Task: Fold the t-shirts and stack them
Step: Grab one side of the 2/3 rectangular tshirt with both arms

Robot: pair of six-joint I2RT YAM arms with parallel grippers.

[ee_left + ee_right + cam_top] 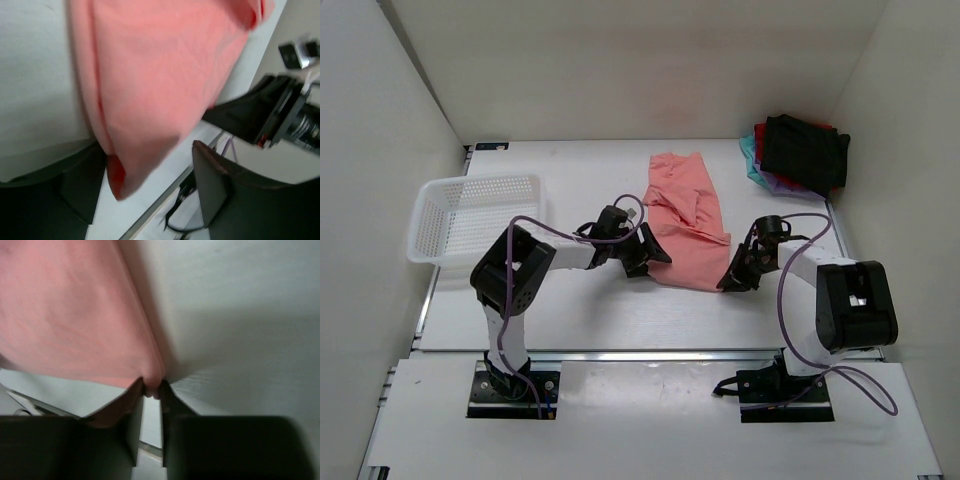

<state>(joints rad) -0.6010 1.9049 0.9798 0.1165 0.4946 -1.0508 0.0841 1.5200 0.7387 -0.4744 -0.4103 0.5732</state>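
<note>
Two grippers stand at the near hem of the salmon-pink t-shirt (685, 210), which lies wrinkled at the middle of the table (580, 310). Right gripper (150, 389): jaws pinched tight on the shirt's near right corner. Left gripper (150, 200): jaws spread wide, the near left corner between them, not clamped. Stack of folded t-shirts (803, 150), black on top with red, teal and purple edges showing, sits in the far right corner. White mesh basket (480, 182) stands at far left, well apart.

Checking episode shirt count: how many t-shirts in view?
5. Salmon-pink t-shirt mid-table; far right corner stack: black t-shirt on top, red t-shirt, teal t-shirt, purple t-shirt edges beneath. More may be hidden.
</note>
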